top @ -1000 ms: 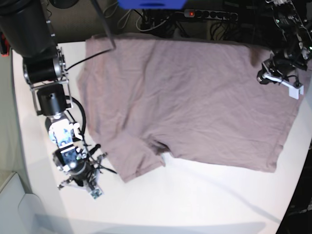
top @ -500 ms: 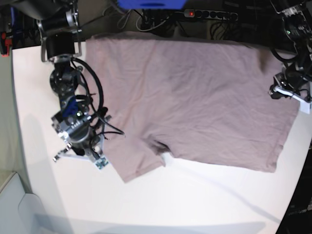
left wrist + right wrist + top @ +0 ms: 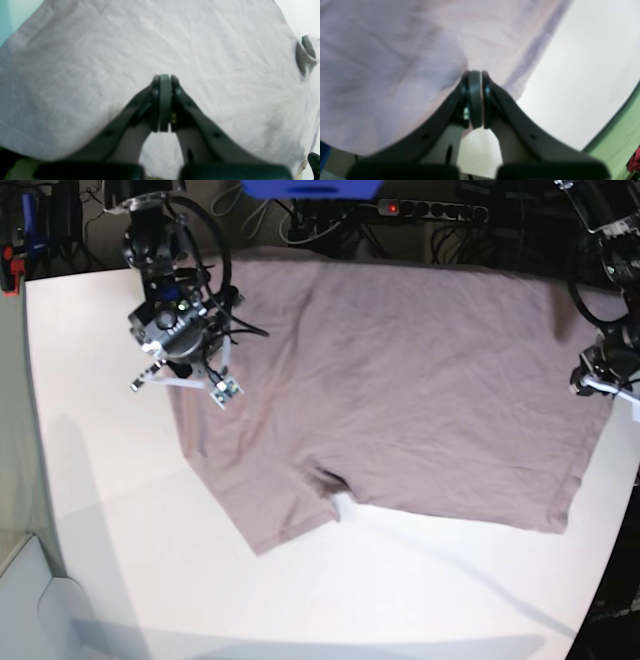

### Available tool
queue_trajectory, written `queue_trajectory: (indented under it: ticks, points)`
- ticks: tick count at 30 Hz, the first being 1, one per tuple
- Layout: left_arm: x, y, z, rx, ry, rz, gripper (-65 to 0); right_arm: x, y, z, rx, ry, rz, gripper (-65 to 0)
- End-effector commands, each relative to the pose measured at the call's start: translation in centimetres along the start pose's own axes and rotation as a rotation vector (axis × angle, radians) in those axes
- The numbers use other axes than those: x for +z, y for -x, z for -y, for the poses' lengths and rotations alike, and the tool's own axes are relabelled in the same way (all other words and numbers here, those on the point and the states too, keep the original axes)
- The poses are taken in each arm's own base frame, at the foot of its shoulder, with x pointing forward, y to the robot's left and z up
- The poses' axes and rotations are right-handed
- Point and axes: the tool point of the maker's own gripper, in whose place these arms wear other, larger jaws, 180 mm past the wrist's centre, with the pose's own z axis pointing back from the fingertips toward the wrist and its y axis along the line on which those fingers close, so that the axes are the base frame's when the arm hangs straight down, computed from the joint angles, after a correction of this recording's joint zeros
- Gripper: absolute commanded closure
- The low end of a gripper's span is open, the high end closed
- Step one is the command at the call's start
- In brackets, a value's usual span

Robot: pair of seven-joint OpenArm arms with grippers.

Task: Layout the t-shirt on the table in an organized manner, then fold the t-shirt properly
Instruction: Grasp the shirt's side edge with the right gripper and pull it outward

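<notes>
The t-shirt (image 3: 400,390) lies spread on the white worktop (image 3: 120,560), one sleeve angled toward its near side. Both jaws are clenched on nothing: the right gripper (image 3: 475,75) hovers above the shirt's sleeve-side edge, the left gripper (image 3: 165,77) over its hem end, probably positioning for corner grasps. Bare worktop nearside leaves folding room.

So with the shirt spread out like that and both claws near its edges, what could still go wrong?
The t-shirt is not flat yet: one sleeve lies creased, and its far edge reaches the table rim, so a fold could come out crooked. Both the left gripper and right gripper are shut above the cloth; dragging it might bunch it or pull it off the edge.
</notes>
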Motion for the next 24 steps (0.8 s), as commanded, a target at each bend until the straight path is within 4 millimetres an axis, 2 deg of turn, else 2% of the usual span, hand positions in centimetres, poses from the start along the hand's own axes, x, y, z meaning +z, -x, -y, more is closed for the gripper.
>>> queue_trajectory:
  ticks: [1,4,7,11,17,20,24]
  points:
    - [0.6,-1.6,0.4,-0.022,0.009,0.043,0.0,-0.2,-0.3,0.8,-0.003,0.019,0.004,0.0]
    - [0.7,-1.4,0.3,-0.024,0.007,0.041,0.0,-2.2,0.2,0.3,0.004,-0.013,-0.03,0.0]
    - [0.7,-1.3,0.2,-0.022,0.005,0.036,0.0,-4.0,0.3,0.8,-0.007,-0.025,-0.041,0.0]
    - [0.8,-0.1,-0.5,-0.021,-0.011,0.012,0.0,-6.0,0.1,3.6,-0.076,-0.013,-0.051,0.0]
    - [0.6,0.1,-0.6,-0.012,-0.013,0.005,0.0,-9.6,-0.4,8.6,-0.108,-0.004,-0.08,0.0]
    - [0.6,-0.1,-0.5,-0.011,-0.008,0.009,0.0,-10.5,-1.5,10.8,-0.121,0.002,-0.062,0.0]
    - [0.6,-0.1,-0.5,-0.013,-0.012,0.01,0.0,-10.7,-3.3,14.2,-0.136,0.029,-0.023,0.0]
